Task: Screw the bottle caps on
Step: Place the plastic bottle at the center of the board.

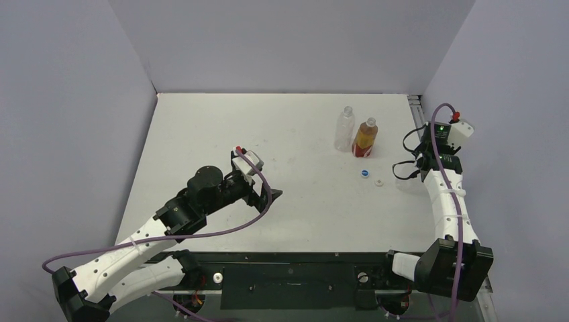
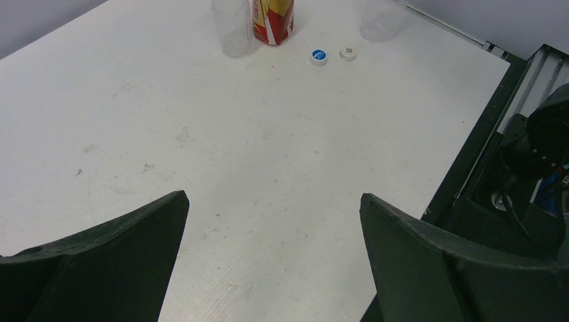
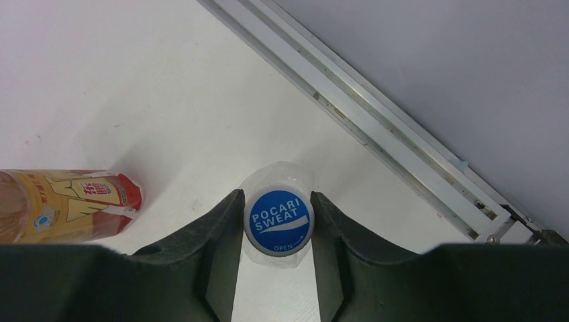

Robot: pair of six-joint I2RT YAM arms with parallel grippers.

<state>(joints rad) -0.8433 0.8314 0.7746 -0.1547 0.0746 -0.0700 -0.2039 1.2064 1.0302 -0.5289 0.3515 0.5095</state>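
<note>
scuffed white table (image 1: 282, 127), amber bottle (image 1: 366, 137), lavender walls (image 1: 282, 40)

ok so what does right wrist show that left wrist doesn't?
Right wrist only: a round blue plastic cap printed POCARI SWEAT, sitting on a capped clear bottle, pinched by the right gripper. Left wrist only: the open left gripper, two loose caps, a small blue-and-white round cap and a plain white round cap, and a clear colourless plastic bottle. Both: the amber-orange bottle with the red-and-yellow label, white table.

Clear btl (image 1: 344, 129), amber btl (image 1: 366, 137) upright; blue cap (image 1: 365, 173), white cap (image 1: 380, 182) loose nearby; Pocari cap (image 3: 278, 221) gripped.
</note>
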